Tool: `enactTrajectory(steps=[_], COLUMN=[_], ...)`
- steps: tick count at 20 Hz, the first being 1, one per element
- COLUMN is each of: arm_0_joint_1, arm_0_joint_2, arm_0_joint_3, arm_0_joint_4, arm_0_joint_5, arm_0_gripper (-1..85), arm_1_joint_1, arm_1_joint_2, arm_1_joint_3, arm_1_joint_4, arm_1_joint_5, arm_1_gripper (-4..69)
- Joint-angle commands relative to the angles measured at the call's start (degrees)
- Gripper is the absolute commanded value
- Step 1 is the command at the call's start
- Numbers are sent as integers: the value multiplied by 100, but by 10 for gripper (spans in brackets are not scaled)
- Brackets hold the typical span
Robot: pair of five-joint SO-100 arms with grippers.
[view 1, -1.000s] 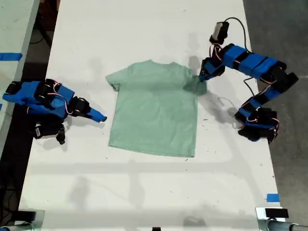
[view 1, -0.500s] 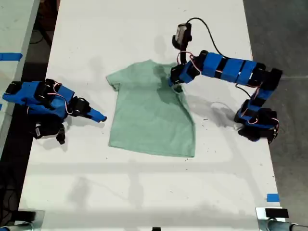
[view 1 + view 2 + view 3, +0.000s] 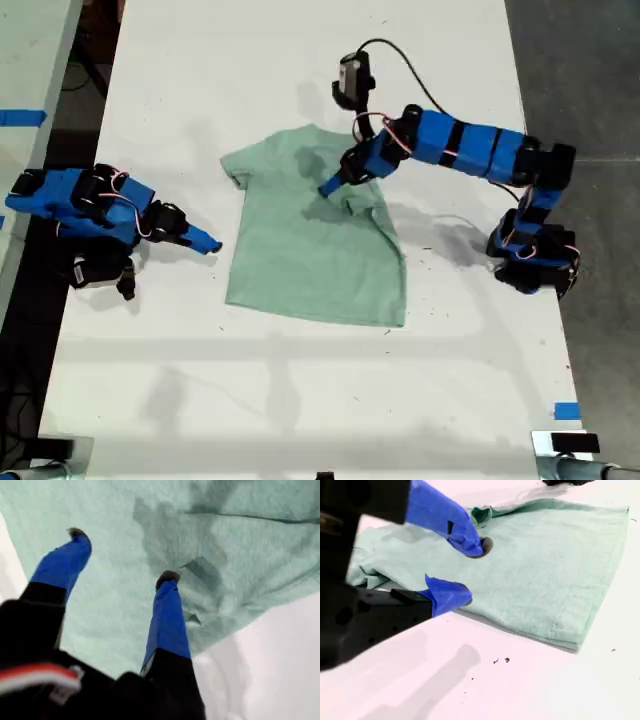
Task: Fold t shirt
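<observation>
Since the earlier frames my first gripper (image 3: 335,184) has swept from the exterior view's right edge of the t shirt (image 3: 300,250) toward its middle, dragging that sleeve inward so it lies folded over the chest. Nearest, in the first wrist view, its jaws stand spread, released above rumpled cloth. Farther off, at the exterior view's left, my second gripper (image 3: 205,243) rests on the counter (image 3: 300,400), jaws parted, just beside the shirt, likely waiting its turn.

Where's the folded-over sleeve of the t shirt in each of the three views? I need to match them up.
Exterior view: the folded-over sleeve lies on the t shirt, under my first gripper.
First wrist view: the crumpled sleeve is just past one fingertip.
Second wrist view: not clearly identifiable.
Shared landmark: the white table beside the shirt.
</observation>
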Motion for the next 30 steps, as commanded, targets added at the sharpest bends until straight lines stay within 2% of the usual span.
enactTrajectory(steps=[1,7,9,10,11,12,13,14,17,18,30], arm_0_joint_1=[-26,-26,-26,-26,-26,-26,-26,-35,-35,-35,-35], arm_0_joint_2=[35,35,35,35,35,35,35,35,35,35,35], arm_0_joint_3=[-18,-18,-18,-18,-18,-18,-18,-18,-18,-18,-18], arm_0_joint_4=[-114,-114,-114,-114,-114,-114,-114,-114,-114,-114,-114], arm_0_joint_5=[26,26,26,26,26,26,26,26,26,26,26], arm_0_gripper=[116,116,116,116,116,116,116,116,116,116,116], arm_1_joint_1=[220,-220,-422,-562,-729,-791,-659,-457,-281,-343,-413], arm_1_joint_2=[2435,8543,10934,10907,10881,10881,10881,10890,10890,10890,10890], arm_1_joint_3=[1292,7436,9193,9554,10028,10345,10450,10485,10538,10538,10538], arm_1_joint_4=[123,-949,-853,-905,-1274,-1503,-1327,-1072,-387,-290,-308], arm_1_joint_5=[369,1661,1872,1951,1881,1890,2083,2426,4087,4245,4289], arm_1_gripper=[-2,12,12,15,15,15,15,15,15,15,15])
